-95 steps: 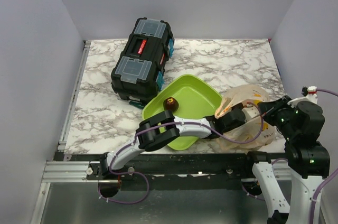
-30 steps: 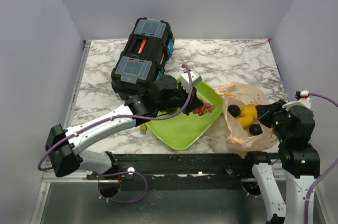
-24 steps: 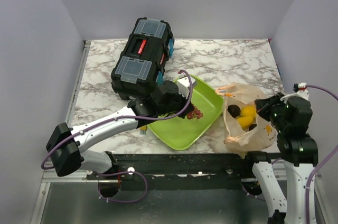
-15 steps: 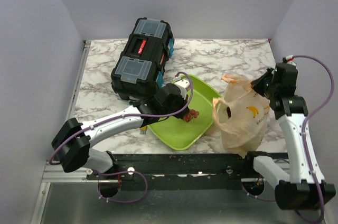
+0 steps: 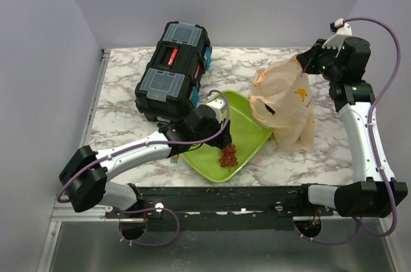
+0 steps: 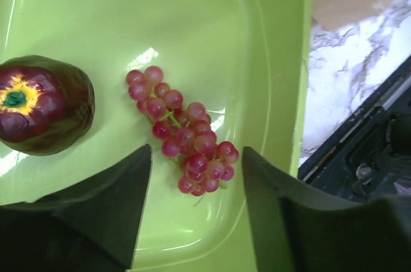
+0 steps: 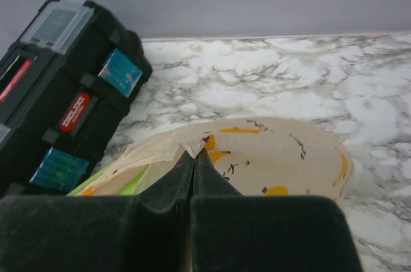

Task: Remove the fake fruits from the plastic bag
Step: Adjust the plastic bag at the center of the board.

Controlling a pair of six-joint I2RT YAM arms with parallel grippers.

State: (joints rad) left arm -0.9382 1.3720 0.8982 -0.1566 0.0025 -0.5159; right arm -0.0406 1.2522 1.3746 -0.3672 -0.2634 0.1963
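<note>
The red grape bunch [image 5: 227, 155] lies on the lime-green tray [image 5: 247, 121] near its front corner. In the left wrist view it [image 6: 183, 132] lies beside a dark maroon fruit [image 6: 42, 105]. My left gripper [image 5: 219, 138] hovers open and empty just above the grapes, with its fingers [image 6: 122, 208] on either side. My right gripper [image 5: 307, 65] is shut on the top edge of the peach-orange plastic bag [image 5: 282, 102] and holds it raised, so the bag hangs at the tray's right side. The pinch [image 7: 194, 153] shows in the right wrist view. The fruits inside the bag are hidden.
A black toolbox [image 5: 173, 70] stands at the back left, touching the tray's left corner, and also shows in the right wrist view [image 7: 64, 86]. The marble table [image 5: 257, 70] ends at a black rail along the front edge [image 5: 225, 192].
My left gripper has let the grape bunch go onto the tray and stands open over it. My right gripper has lifted the bag up and toward the back of the table.
</note>
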